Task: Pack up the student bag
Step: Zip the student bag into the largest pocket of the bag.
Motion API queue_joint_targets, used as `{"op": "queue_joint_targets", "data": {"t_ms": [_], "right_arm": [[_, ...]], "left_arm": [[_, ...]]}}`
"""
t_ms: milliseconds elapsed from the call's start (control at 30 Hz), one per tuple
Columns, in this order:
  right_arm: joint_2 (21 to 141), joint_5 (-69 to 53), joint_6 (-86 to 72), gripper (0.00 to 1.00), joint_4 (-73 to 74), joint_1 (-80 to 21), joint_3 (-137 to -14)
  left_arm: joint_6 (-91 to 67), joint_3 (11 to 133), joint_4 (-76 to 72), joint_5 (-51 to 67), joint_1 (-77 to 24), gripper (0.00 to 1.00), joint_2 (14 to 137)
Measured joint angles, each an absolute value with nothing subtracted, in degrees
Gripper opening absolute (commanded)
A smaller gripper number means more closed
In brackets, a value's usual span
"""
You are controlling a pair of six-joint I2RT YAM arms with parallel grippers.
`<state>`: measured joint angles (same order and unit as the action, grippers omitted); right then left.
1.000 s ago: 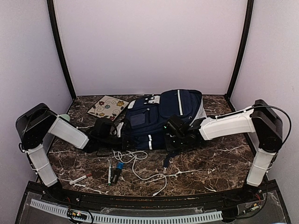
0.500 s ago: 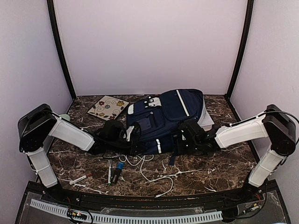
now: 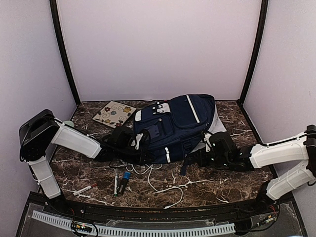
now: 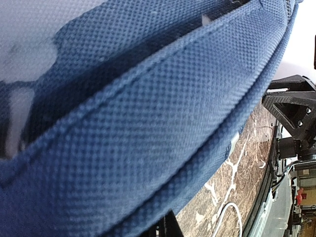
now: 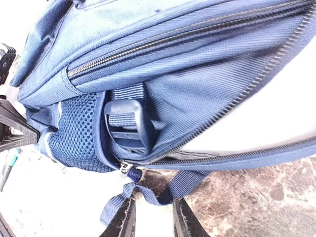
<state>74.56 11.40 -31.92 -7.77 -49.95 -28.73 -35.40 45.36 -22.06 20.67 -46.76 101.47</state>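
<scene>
student bag [image 3: 177, 123]: navy woven fabric, white trim stripes, lies on its side mid-bench, top end toward the right arm, bulging and rounded. Bench [image 3: 222, 182]: dark brown marble look, white veins, glossy.

Left claw [image 3: 139, 144]: closed, pushed against the bag's left end. Left wrist view is filled with coarse basket-weave navy cloth and a thick stitched seam [image 4: 148, 123] running diagonally. The fingers are hidden by the cloth, so I cannot tell whether any fabric is pinched.

Right claw [image 5: 153, 203]: narrow gap, nothing between the fingers, tips just short of the bag's lower right side. In front of it:
- a flat navy webbing strap [image 5: 163, 192], limp and looped on the bench
- a small zip pull [image 5: 132, 173]
- an open-weave mesh pocket [image 5: 79, 133]
- a dark moulded plastic buckle [image 5: 126, 126] threaded on webbing
- a long metal-toothed zipper [image 5: 173, 34] across fine ribbed nylon

Loose on the bench:
- a square floral-print card [image 3: 114, 113] behind the bag at left
- a thin white cable [image 3: 153, 178] coiled in front of the bag
- a white marker [image 3: 116, 183] with a green end
- a stubby blue-capped item [image 3: 126, 178]
- a white and red pen [image 3: 85, 189] near the left arm's base
</scene>
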Motion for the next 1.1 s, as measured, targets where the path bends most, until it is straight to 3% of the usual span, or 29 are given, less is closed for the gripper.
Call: {"op": "queue_joint_targets", "data": {"t_ms": [467,700,933,1100], "right_arm": [[84.62,8.32,-29.12,0.25,-19.77,-51.44,-29.74],[89.27,10.46,-27.90,0.22,-19.05,-52.49,-32.01],[90.21,12.88,-27.62,0.06,-17.23,-52.56,-33.34],[90.35,14.00,-27.24,0.12,-16.10,-52.56,-34.00]], "left_arm": [[-34.92,47.09,-18.61,19.42,-47.16,0.00,101.47],[-34.22,48.07,-16.84,19.27,-47.16,0.00,101.58],[-33.71,48.07,-16.84,19.11,-47.18,0.00,101.58],[-33.61,48.07,-16.86,19.07,-47.18,0.00,101.58]]}}
